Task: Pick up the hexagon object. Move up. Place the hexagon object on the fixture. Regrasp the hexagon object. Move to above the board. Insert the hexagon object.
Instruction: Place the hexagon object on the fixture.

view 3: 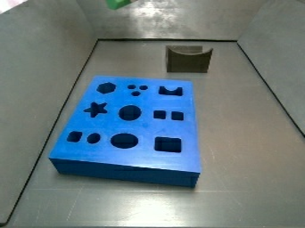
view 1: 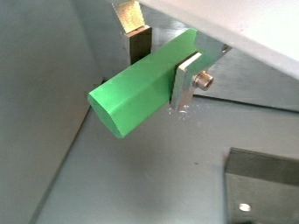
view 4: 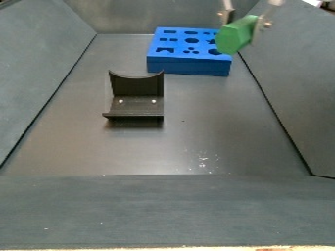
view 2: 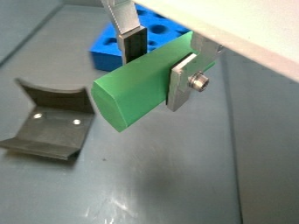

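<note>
Green fills both wrist views: the hexagon (view 1: 140, 85) sits clamped between my gripper (view 1: 156, 67) plates, off the floor. One wrist view cuts off the fixture (view 1: 263, 188) at the frame edge. Another shows the board (view 2: 146, 39) partly hidden behind the hexagon (view 2: 142, 86). A side view catches only a sliver of hexagon (view 3: 118, 4) at the top edge, well above the board (view 3: 131, 120). Another side view shows the hexagon (view 4: 236, 36) held in the air near the board (view 4: 191, 51), with the fixture (view 4: 133, 98) apart on the floor.
</note>
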